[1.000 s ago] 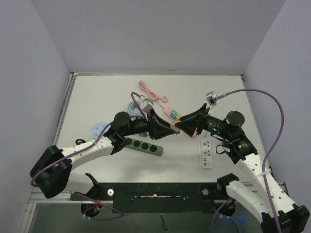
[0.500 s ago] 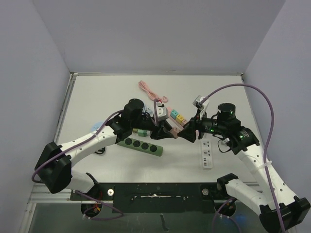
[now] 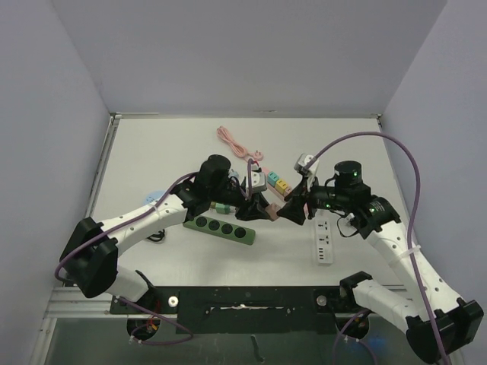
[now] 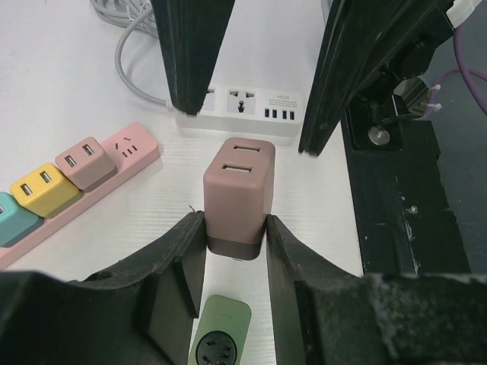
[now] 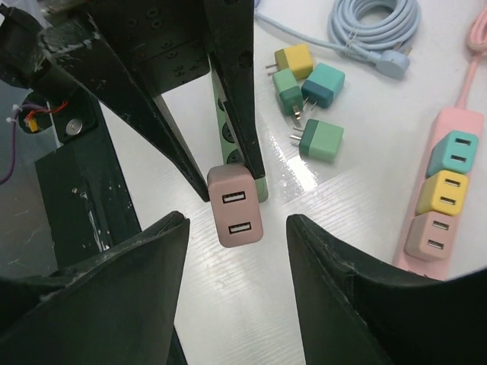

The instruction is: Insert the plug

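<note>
1. Plug position: the dusty-pink, block-shaped plastic plug (image 4: pixel 237 186), with two USB slots on its end face, sits pinched between the black pads of the left claw (image 4: pixel 233 228). It is gripped by its lower part, and the slotted end sticks out past the fingertips.
2. I read the left claw as closed down narrow onto the plug, one pad flat against each opposite side. It holds the plug up off the white tabletop (image 4: pixel 312 228).
3. The right claw (image 5: pixel 236 220) faces it nose to nose. Its jaws stand apart and hold nothing.
4. From the right wrist camera, the plug hangs centred between that claw's two fingers, just ahead of their tips. Bare table shows on both sides, so I see no contact.
5. From overhead the two claws show apart near the middle of the table, with the plug between them. I cannot judge the gap from that view.
6. Below the plug and to its left lies the end of a long dark-green power strip (image 3: pixel 223 227).
7. A pale-pink power strip (image 5: pixel 441 190) carrying teal, yellow and pink adapters lies off to the side.
8. A white power strip (image 4: pixel 243 106) with sockets and a row of USB ports lies flat beyond the plug.
9. Small loose adapters (image 5: pixel 321 138) in green, teal and yellow lie near a coiled pale-blue cable (image 5: pixel 373 23).
</note>
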Motion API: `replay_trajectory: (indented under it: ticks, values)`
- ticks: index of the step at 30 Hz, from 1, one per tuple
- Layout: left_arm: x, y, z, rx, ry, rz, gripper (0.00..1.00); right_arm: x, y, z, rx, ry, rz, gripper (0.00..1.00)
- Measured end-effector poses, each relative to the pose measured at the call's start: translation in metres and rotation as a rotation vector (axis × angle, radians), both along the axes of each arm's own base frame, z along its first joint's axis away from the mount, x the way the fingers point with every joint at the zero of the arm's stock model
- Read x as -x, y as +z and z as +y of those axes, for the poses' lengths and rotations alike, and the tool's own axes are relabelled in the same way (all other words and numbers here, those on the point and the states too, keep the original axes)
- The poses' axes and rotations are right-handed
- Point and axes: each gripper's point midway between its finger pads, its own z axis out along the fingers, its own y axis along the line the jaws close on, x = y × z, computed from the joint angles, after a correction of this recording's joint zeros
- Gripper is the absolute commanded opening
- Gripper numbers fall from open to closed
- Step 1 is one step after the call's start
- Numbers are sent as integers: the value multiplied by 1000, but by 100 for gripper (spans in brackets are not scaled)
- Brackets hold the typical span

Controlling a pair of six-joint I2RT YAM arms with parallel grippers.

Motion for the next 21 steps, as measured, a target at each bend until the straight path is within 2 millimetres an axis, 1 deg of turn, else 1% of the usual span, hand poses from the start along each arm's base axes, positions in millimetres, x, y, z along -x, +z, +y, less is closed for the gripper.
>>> replay_trajectory:
  ticks: [3, 5, 7, 9, 10, 12, 16, 18, 19, 20, 21]
  values:
    - [1, 0, -1, 3, -4, 0, 0, 0, -15, 7, 27, 42, 40, 52]
    - [1, 0, -1, 4, -6, 0, 0, 1, -24, 11, 45, 66, 66, 48]
    - [1, 0, -1, 3, -8, 1, 0, 2, -32, 13, 62, 82, 89, 41]
    - [2, 0, -2, 3, -9, 1, 0, 2, -38, 15, 76, 96, 104, 30]
    - [2, 0, -2, 3, -9, 1, 0, 3, -40, 16, 80, 104, 109, 28]
    - [3, -1, -1, -2, -10, 8, 0, 4, -41, 16, 84, 119, 112, 27]
    - [3, -1, -2, -1, -15, 11, 0, 4, -41, 17, 89, 136, 111, 31]
    - [3, -1, -1, -1, -15, 12, 0, 3, -41, 17, 92, 141, 112, 31]
    - [3, -1, -1, 0, -15, 12, 0, 3, -41, 18, 94, 143, 116, 29]
    - [3, -1, -1, -1, -14, 12, 0, 3, -41, 18, 95, 145, 118, 23]
    - [2, -1, -1, -1, -12, 13, 0, 3, -41, 18, 96, 148, 117, 13]
